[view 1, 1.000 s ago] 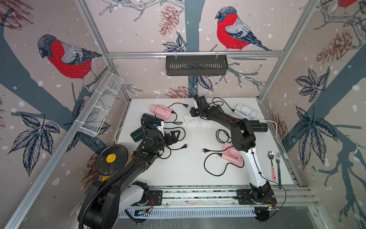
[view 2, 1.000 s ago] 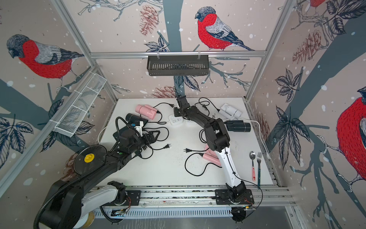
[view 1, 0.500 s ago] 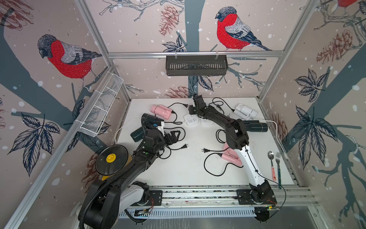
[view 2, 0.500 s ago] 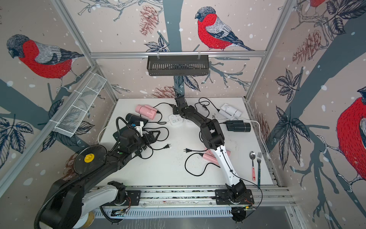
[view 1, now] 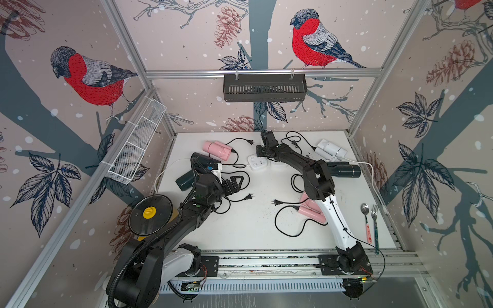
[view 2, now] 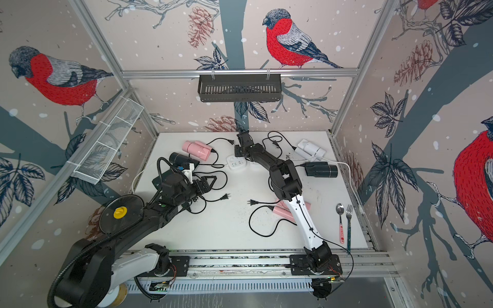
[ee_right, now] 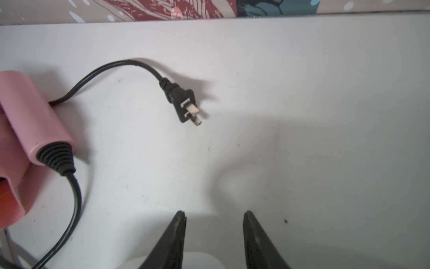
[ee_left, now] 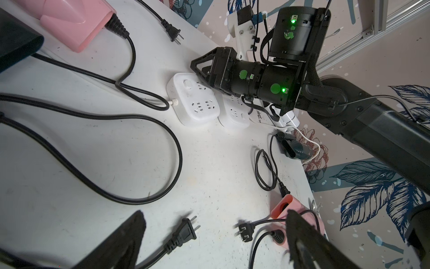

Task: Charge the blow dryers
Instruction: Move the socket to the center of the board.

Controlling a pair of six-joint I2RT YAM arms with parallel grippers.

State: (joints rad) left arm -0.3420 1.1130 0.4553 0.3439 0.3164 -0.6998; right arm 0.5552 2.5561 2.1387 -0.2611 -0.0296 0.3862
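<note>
I am lowering my right end effector (ee_right: 214, 213), fingers partly spread and empty, at the back edge of the left white power strip, near the loose plug (ee_right: 186, 106) of the pink blow dryer (view 1: 216, 152) lying at the bench's (view 1: 253, 226) 11 o'clock. Next I am likely needing to grip that power strip and shift it toward the front.

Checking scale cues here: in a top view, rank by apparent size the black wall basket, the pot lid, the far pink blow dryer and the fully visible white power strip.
Largest first:
black wall basket
pot lid
far pink blow dryer
white power strip
The basket hangs higher, nearer the camera, so its lead is partly perspective.
</note>
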